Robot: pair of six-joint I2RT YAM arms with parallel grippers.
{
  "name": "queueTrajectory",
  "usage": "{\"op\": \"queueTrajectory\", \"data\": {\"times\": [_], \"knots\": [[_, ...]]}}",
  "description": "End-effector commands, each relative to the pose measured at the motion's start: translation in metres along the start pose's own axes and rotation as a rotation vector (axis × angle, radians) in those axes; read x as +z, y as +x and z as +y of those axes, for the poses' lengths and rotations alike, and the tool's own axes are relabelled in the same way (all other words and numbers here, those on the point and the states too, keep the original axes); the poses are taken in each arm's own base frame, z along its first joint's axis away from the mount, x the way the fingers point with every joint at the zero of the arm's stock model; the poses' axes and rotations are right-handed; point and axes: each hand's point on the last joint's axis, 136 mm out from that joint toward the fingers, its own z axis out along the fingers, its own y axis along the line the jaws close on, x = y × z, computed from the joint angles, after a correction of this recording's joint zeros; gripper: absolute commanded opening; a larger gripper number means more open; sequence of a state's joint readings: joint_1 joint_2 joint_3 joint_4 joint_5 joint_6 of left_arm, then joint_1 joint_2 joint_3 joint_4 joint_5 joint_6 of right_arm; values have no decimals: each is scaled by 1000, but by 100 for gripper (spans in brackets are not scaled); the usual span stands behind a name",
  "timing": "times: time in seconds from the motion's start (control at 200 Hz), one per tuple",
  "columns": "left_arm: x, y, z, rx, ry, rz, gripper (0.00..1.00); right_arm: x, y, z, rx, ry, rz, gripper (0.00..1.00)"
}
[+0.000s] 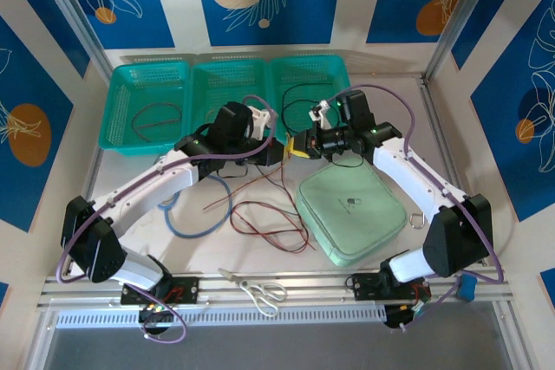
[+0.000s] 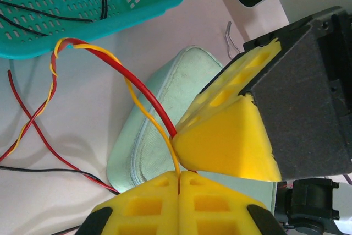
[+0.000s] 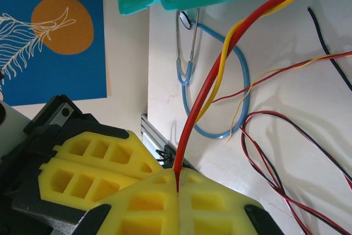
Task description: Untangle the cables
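The cables are thin wires in red, yellow and black. My left gripper [image 2: 180, 175] is shut on the yellow cable [image 2: 147, 115]. My right gripper [image 3: 177, 180] is shut on the thick red cable [image 3: 204, 89]. The two grippers meet tip to tip above the table's middle, left gripper [image 1: 284, 153] beside right gripper [image 1: 302, 146]. Red and yellow run side by side and twist together further out [image 2: 57, 53]. Thinner red and black wires [image 1: 260, 214] lie looped on the table. Black cables [image 2: 49, 14] lie in a basket.
Three teal baskets [image 1: 225, 97] line the back. A mint green pouch [image 1: 351, 210] lies right of centre under the right arm. A blue stethoscope [image 3: 242, 92] lies at the left, scissors [image 1: 260, 288] at the front edge, a metal ring [image 1: 416, 218] beside the pouch.
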State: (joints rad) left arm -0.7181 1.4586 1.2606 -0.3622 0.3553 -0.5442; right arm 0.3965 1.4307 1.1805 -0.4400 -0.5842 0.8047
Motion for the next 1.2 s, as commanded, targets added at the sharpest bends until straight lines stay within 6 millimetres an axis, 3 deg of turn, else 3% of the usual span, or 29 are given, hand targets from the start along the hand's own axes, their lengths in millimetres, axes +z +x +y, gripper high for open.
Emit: {"op": "queueTrajectory", "data": {"times": [0.0,0.19,0.385,0.655,0.83,1.106,1.196], "knots": [[-7,-7,4,13,-29,-42,0,-10,4,3,2,-13,-6,0],[-21,-14,18,4,-97,-96,0,-32,-3,17,5,-53,-62,0],[-37,-22,25,21,-147,-114,0,-55,-15,44,-25,-112,-131,0],[-57,-40,21,51,-204,-125,0,-84,-50,73,-49,-151,-302,0],[-39,-33,12,60,-191,-77,0,-92,-78,96,-74,-196,-390,0],[-51,-50,-3,101,-210,-91,0,-123,-103,99,-108,-148,-558,0],[-62,-56,-18,113,-203,-64,0,-135,-109,96,-116,-120,-624,0]]}}
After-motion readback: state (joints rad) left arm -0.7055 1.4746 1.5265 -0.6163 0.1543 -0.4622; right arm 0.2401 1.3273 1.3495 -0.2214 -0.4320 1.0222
